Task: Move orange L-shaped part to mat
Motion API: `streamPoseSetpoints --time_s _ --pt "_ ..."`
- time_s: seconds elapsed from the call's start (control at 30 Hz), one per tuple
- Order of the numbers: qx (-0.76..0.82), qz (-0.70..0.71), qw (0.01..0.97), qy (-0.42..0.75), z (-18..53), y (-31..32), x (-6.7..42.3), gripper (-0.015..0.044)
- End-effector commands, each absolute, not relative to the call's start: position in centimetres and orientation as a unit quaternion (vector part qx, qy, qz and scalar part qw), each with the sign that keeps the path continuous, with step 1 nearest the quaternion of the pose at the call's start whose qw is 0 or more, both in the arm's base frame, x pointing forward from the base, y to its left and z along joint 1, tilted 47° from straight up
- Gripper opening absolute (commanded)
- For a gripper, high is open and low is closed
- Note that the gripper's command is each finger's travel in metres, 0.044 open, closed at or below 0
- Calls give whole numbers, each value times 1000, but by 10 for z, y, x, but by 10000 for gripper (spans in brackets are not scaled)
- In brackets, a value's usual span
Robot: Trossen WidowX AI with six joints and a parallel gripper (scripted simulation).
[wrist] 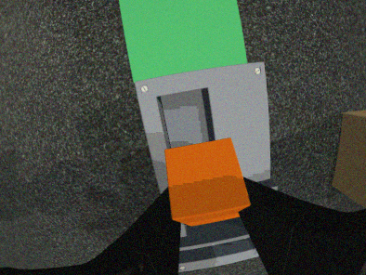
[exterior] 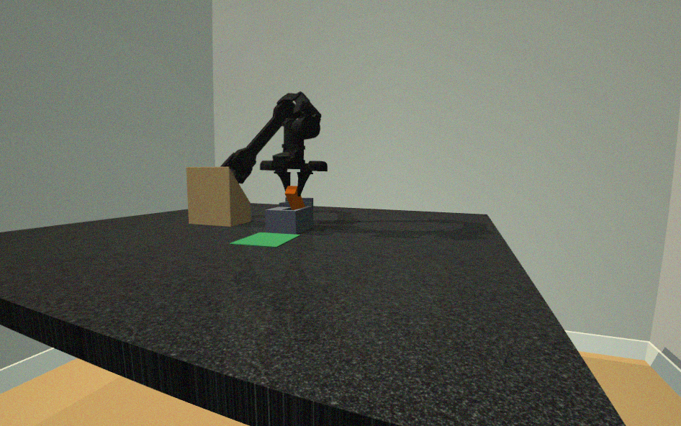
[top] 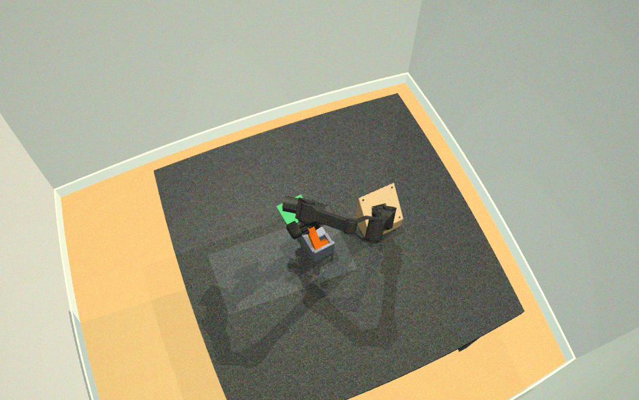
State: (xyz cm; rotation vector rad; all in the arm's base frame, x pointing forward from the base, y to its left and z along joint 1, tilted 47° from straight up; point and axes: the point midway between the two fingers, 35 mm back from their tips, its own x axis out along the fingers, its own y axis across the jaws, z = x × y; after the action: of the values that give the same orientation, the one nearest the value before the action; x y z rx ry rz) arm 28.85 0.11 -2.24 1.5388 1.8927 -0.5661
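Observation:
The orange L-shaped part is steeply tilted, its straight end raised above the grey tray. Its L-shaped end is low at the tray's far side from the mat; I cannot tell if it still touches the pocket. My gripper points down and is shut on the raised end, one finger on each side. The front of the pocket shows empty in the wrist view. The green mat lies flat beside the tray, partly under the arm in the top view.
The arm's wooden base block stands to one side of the tray. The arm reaches from it over the tray and mat. Two screw heads mark the tray's mat-side corners in the wrist view.

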Motion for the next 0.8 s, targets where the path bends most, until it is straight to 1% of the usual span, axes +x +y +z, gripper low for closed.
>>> streamPoseSetpoints --time_s 0.0,0.77 --pt "588 -212 313 715 -15 -5 291 0" --pt "588 -213 313 715 10 -31 295 0"
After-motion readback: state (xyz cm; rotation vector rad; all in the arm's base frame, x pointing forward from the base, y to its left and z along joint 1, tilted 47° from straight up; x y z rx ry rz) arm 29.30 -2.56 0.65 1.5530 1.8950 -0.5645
